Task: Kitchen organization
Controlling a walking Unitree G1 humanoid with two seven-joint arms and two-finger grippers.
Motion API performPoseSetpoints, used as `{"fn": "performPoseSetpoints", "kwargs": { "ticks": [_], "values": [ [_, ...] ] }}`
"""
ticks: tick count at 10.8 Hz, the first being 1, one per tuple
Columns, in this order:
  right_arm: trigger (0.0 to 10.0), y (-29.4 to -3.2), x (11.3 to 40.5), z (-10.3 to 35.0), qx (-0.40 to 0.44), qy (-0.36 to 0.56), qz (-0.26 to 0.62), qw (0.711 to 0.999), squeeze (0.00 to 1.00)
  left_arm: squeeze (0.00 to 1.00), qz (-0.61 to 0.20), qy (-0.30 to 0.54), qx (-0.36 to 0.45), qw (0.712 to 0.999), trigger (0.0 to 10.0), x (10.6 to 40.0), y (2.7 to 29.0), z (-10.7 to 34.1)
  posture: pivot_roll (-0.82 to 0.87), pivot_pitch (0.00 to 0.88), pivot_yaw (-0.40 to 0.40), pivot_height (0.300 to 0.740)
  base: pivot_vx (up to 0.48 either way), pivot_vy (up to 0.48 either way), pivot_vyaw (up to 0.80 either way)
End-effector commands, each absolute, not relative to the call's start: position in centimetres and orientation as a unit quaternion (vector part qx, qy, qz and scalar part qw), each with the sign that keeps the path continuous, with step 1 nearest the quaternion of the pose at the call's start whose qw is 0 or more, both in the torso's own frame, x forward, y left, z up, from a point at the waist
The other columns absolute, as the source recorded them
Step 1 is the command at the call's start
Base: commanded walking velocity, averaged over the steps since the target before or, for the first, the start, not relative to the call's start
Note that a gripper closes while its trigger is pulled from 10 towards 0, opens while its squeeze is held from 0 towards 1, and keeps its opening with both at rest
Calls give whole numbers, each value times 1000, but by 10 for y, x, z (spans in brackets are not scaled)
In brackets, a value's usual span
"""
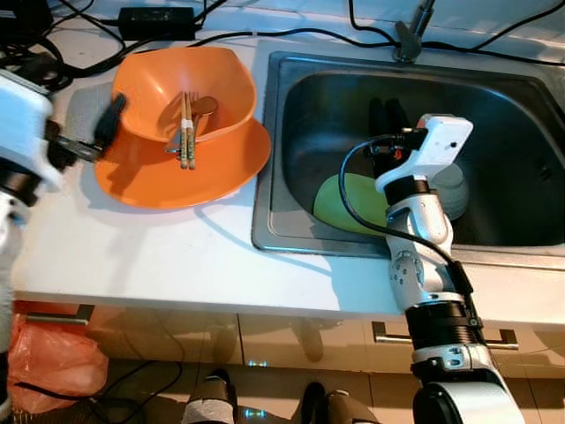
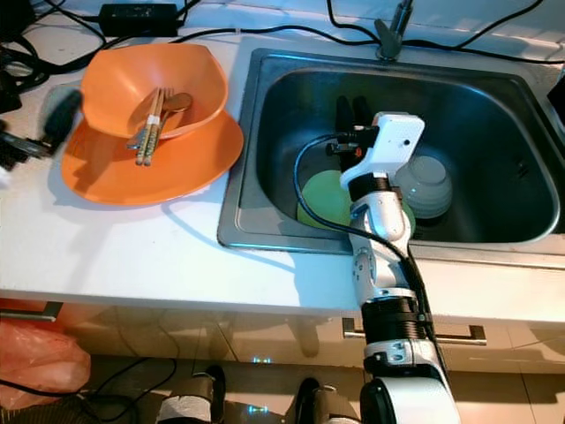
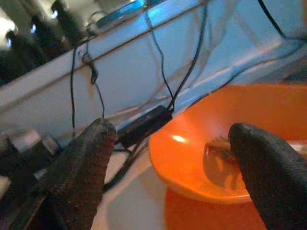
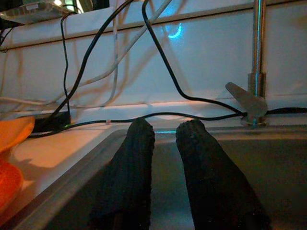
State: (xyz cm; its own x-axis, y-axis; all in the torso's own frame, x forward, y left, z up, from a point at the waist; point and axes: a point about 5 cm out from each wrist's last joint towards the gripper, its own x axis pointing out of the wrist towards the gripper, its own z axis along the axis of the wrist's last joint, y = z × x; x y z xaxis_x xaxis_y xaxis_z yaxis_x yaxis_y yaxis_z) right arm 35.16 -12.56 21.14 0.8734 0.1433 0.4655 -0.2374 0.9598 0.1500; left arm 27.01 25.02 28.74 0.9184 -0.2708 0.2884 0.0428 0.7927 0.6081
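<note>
Looking from the head: orange bowl [image 1: 190, 88] with chopsticks [image 1: 186, 132] sits stacked on orange plate [image 1: 168, 177] on the bench [image 1: 132, 256], while green plate [image 2: 322, 199] and grey bowl [image 2: 428, 185] wait in the sink [image 1: 282, 132], so I judge roughly half done. Left wrist: left hand [image 3: 177, 167] spread wide beside the orange bowl, empty; right wrist: right hand [image 4: 165, 167] nearly together over the sink, holding nothing.

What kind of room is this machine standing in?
Most likely a home kitchen: a steel sink with a tap is set into a white counter, and an orange bowl with chopsticks sits beside it.
</note>
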Motion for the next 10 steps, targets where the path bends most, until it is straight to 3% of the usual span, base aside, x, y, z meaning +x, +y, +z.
{"fn": "performPoseSetpoints", "kwargs": {
  "ticks": [1,2,10],
  "values": [
    [10000,-129,350,197,110,-209,90,968,0,0,-103,-171,347,916,10000,271,245,282,217,208,-39,740,0,0,0],
    [10000,-130,351,197,110,-209,89,968,0,0,-130,-155,386,900,10000,272,242,276,220,213,-36,740,0,0,0],
    [10000,-128,350,196,112,-207,93,968,0,0,-173,-109,383,901,10000,267,247,250,219,222,-42,740,0,0,0]
  ]
}}
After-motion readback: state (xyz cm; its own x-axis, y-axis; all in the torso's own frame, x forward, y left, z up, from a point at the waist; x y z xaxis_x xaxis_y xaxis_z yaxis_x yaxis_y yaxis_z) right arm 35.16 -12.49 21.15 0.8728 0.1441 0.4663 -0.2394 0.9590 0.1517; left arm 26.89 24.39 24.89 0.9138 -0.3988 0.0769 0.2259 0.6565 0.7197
